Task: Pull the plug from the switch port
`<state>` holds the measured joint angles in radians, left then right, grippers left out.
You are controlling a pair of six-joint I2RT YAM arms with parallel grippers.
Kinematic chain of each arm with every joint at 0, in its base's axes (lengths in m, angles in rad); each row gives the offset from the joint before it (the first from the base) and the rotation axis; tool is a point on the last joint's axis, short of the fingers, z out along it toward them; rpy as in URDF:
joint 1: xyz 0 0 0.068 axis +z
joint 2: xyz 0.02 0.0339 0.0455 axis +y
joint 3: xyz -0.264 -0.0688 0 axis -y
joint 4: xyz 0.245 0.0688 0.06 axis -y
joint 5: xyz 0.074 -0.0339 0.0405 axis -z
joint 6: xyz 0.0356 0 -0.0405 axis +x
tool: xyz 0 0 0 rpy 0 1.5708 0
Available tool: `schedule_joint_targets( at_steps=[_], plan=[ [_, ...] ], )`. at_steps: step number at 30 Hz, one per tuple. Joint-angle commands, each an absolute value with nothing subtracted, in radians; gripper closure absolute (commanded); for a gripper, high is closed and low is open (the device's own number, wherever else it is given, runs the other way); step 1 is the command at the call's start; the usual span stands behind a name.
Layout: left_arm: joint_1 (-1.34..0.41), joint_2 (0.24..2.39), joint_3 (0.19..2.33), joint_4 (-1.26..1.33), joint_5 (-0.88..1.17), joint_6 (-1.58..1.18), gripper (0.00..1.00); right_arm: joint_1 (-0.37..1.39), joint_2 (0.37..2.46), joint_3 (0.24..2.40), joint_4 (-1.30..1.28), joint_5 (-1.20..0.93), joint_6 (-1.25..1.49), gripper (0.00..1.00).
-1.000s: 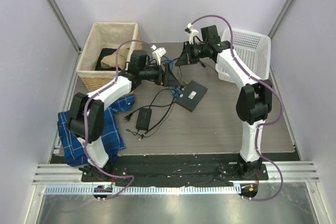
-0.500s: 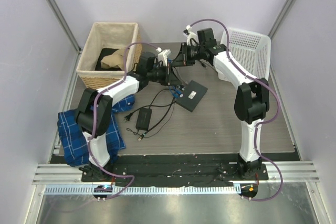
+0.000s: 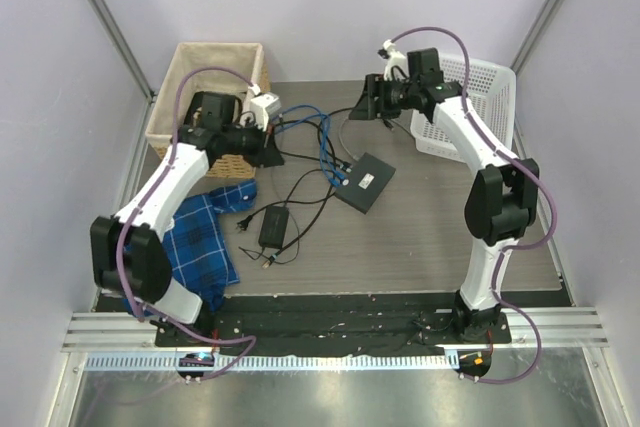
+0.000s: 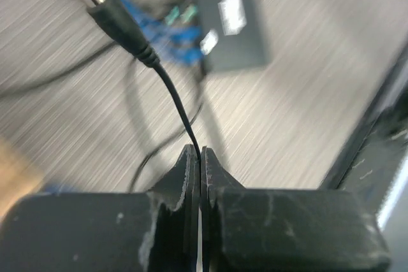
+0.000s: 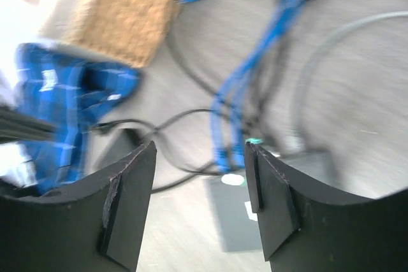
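Wrist view: left gripper (image 4: 196, 154) pinched fully closed on a thin black cord (image 4: 172, 93); the cord rises from the jaws toward 11 o'clock and ends in a black barrel plug (image 4: 118, 23), which hangs free in the air with its metal tip bare, in no socket.

Flat black rectangular switch box (image 3: 363, 182) lies mid-table, white label on top, at 2 o'clock from the small black power-adapter brick (image 3: 272, 225); bright blue network cables (image 3: 322, 137) run into its 10 o'clock edge.

Top view: left gripper (image 3: 270, 150) at 9 o'clock of the switch box, just beside the front wall of the cloth-lined wicker basket (image 3: 170, 137); blue plaid cloth (image 3: 200, 237) at 7 o'clock of it.

Right gripper (image 3: 362, 107) at 12 o'clock of the switch box, apart from it; white plastic mesh basket (image 3: 480, 87) at its 3 o'clock; in its own wrist view, right gripper (image 5: 199, 157) has jaws well parted with nothing between them; picture blurred.
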<state>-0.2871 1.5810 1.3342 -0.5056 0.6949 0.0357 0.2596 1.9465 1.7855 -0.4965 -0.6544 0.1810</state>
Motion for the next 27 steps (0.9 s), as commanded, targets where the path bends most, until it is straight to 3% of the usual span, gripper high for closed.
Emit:
schedule_joint_targets(
  at_steps=[1,9,12,13,15,16,19,27],
  plan=[
    [-0.247,1.488,1.277,-0.896,0.473,0.389,1.0,0.242,1.875,1.757,-0.554,-0.501,0.025,0.34],
    [-0.224,1.448,1.106,-0.942,0.154,0.561,1.0,0.239,1.855,1.652,-0.568,-0.445,0.006,0.34],
    [-0.224,1.506,1.078,-0.893,0.034,0.52,0.89,0.241,1.855,1.638,-0.571,-0.443,0.006,0.34],
    [-0.224,1.541,1.094,-0.891,0.012,0.509,0.78,0.241,1.856,1.637,-0.569,-0.443,0.005,0.34],
    [-0.224,1.563,1.124,-0.888,-0.02,0.477,0.65,0.241,1.855,1.631,-0.571,-0.442,0.006,0.34],
    [-0.222,1.565,1.153,-0.885,-0.017,0.466,0.56,0.241,1.855,1.629,-0.569,-0.439,0.006,0.34],
    [-0.23,1.54,1.236,-0.873,0.076,0.437,0.42,0.239,1.856,1.611,-0.572,-0.416,-0.035,0.32],
    [-0.311,1.568,1.514,-0.881,0.438,0.331,0.27,0.232,1.914,1.621,-0.617,-0.407,-0.123,0.28]
  ],
)
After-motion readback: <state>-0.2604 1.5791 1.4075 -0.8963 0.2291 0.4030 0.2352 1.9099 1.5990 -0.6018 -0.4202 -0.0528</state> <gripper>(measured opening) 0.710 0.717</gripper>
